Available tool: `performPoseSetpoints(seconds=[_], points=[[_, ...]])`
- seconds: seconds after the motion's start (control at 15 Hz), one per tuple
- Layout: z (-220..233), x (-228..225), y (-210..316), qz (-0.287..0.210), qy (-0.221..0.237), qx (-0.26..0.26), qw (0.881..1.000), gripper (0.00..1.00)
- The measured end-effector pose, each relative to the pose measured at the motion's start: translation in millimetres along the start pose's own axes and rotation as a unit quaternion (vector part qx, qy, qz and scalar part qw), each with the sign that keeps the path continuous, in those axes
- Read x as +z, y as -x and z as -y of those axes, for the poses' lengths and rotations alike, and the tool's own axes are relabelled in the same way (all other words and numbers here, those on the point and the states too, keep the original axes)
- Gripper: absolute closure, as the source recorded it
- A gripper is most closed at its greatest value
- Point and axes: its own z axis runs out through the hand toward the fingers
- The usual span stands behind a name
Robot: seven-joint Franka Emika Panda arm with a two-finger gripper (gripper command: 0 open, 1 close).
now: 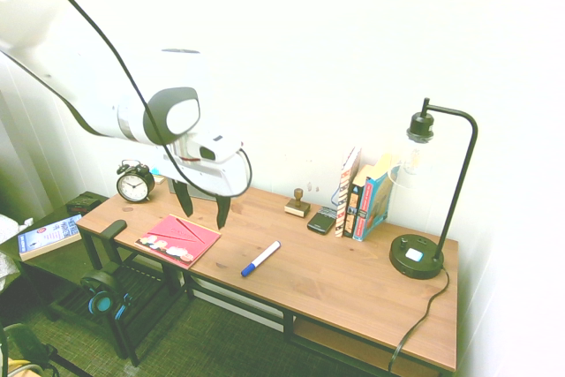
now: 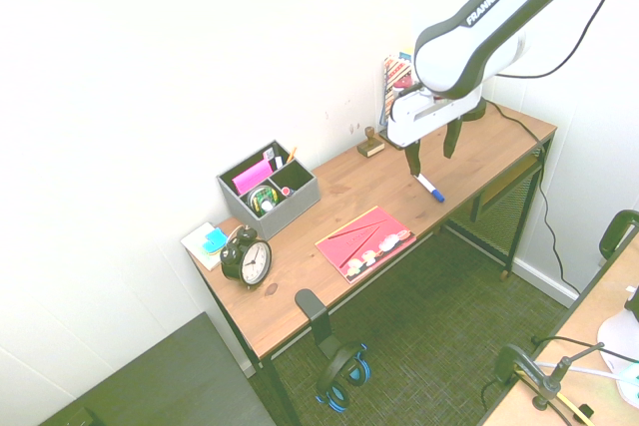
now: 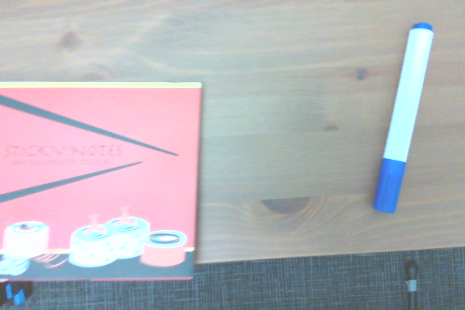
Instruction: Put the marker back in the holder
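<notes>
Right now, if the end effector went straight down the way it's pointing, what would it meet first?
Probably bare wood of the desk. The open end effector points down over the gap between the red sticky-notes booklet and the marker. Depth is unclear, so it might clip the marker or the booklet's edge.

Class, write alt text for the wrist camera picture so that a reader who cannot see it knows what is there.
A white marker with a blue cap lies on a wooden desk near its edge, seen from straight above. Beside it, apart from it, lies a red sticky-notes booklet printed with tape rolls. Dark carpet shows beyond the desk edge.
</notes>
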Motion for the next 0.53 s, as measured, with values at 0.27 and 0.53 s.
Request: performPoseSetpoints(seconds=[0.27,0.53], points=[[-15.7,61.2,-24.6,-0.006,-0.004,0.016,1.0,0.0],[-19.1,104.7,-47.1,0.001,-0.001,0.024,1.0,1.0]])
